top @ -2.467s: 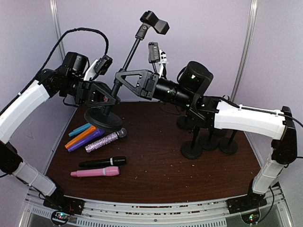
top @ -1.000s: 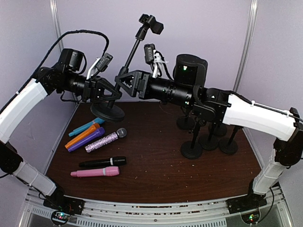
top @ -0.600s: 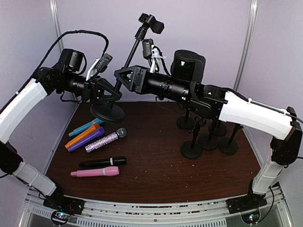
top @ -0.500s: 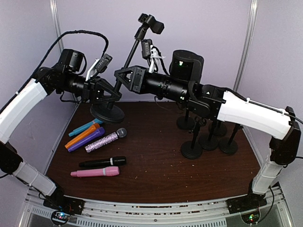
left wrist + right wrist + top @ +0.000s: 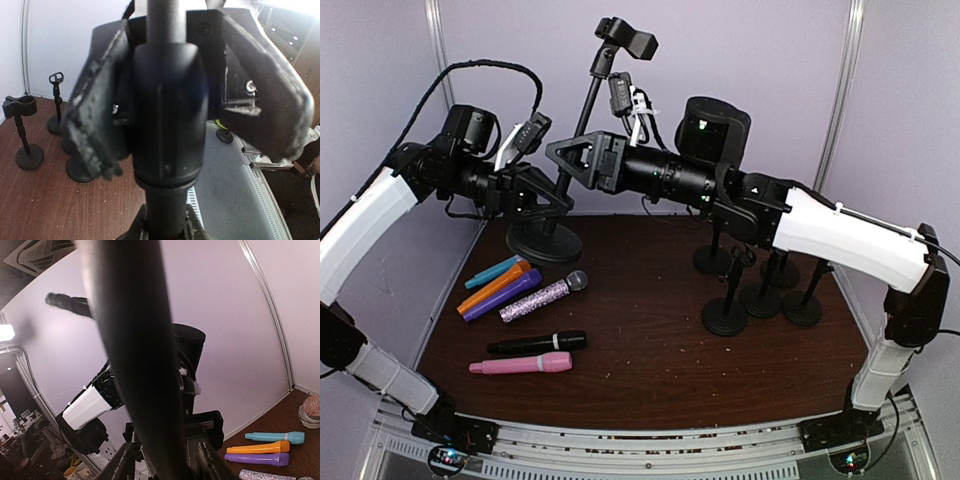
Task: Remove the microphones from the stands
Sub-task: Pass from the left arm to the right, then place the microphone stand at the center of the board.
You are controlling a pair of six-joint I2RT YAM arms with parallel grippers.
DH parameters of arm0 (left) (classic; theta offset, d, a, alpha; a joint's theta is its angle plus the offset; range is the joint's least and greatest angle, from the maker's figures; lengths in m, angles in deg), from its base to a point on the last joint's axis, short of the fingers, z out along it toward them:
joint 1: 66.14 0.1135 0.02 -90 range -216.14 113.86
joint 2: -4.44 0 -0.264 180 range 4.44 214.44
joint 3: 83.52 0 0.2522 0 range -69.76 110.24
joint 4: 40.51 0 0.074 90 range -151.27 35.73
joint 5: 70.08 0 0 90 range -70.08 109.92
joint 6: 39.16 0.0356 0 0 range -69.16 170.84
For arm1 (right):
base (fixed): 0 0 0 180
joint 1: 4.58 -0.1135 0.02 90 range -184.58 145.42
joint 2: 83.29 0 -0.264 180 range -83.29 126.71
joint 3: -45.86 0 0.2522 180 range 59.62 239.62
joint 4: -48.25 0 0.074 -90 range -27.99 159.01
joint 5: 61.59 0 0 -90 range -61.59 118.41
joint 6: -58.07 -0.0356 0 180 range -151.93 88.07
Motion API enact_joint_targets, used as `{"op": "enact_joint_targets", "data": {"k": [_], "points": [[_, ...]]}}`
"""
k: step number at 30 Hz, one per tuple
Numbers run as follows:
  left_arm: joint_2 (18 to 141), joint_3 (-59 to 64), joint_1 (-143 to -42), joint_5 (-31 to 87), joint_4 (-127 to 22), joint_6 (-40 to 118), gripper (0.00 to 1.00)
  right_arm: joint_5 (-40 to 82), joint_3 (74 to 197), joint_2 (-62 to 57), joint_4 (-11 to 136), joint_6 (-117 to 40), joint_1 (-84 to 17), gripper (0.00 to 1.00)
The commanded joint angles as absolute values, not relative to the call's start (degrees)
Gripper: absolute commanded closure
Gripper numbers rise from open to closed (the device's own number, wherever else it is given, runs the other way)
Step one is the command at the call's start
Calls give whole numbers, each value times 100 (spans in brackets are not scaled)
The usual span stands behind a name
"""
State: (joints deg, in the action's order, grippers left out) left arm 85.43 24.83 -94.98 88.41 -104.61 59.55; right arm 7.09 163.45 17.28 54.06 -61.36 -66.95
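A black microphone stand (image 5: 582,118) stands nearly upright at the back left, its round base (image 5: 542,243) in the air above the table. Its clip (image 5: 625,38) at the top holds nothing. My left gripper (image 5: 550,198) is shut on the low part of the pole, around a thick collar (image 5: 170,115). My right gripper (image 5: 565,160) is opening around the pole just above it; the pole (image 5: 135,340) fills the right wrist view. Several microphones lie on the table: teal (image 5: 490,272), orange (image 5: 490,288), purple (image 5: 502,297), glittery (image 5: 542,297), black (image 5: 535,343) and pink (image 5: 520,364).
Several more black stands (image 5: 725,315) with empty clips are grouped at the right back, under my right arm; they also show in the left wrist view (image 5: 22,145). The purple back wall is close behind the held stand.
The stand was lifted and tilted between both grippers; now it is more upright and a little further left, with its base lower and flatter. The left gripper stayed shut on the pole; the right one is now opening.
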Motion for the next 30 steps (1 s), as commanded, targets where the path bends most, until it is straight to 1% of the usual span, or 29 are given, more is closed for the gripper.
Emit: {"op": "enact_joint_targets", "data": {"k": [1,4,6,7,13,15,17,18,19,21,22,23,24,25,26,30], "points": [[8554,2418,-9504,8844,-10199,5980,100,-152,16692,1827,4908,-6258,-6844,57],[8556,2434,-9508,8817,-10200,5979,100,-120,16685,1856,4908,-6277,-6840,58],[8560,2445,-9510,8799,-10207,5981,100,-78,16676,1843,4928,-6264,-6842,62],[8565,2450,-9513,8785,-10200,5974,100,-44,16676,1836,4962,-6251,-6839,65],[8574,2463,-9506,8693,-10208,6010,100,306,16519,1689,5173,-6074,-6808,92],[8582,2468,-9508,8629,-10208,6018,100,490,16354,1581,5168,-6004,-6799,100],[8589,2476,-9511,8514,-10208,6023,100,715,16224,1480,5228,-5874,-6792,100],[8603,2480,-9506,8444,-10208,6018,97,864,16149,1434,5283,-5786,-6790,100],[8613,2480,-9506,8361,-10212,6007,83,1022,16075,1387,5338,-5688,-6790,100],[8631,2481,-9509,8089,-10214,5972,49,1478,15871,1298,5488,-5449,-6786,100],[8635,2480,-9505,7929,-10209,5938,35,1742,15754,1253,5571,-5325,-6776,100],[8628,2477,-9497,7789,-10219,5923,22,2122,15606,1218,5630,-5219,-6770,100],[8606,2471,-9490,7676,-10254,5947,13,2415,15445,1171,5658,-5122,-6745,100],[8597,2479,-9476,7598,-10324,6008,6,2696,15263,1142,5676,-5035,-6724,100],[8588,2493,-9459,7556,-10409,6095,3,3015,15107,1117,5681,-4947,-6714,100],[8583,2559,-9351,7269,-10774,6407,2,4309,14478,1147,5543,-4510,-6635,100]]}}
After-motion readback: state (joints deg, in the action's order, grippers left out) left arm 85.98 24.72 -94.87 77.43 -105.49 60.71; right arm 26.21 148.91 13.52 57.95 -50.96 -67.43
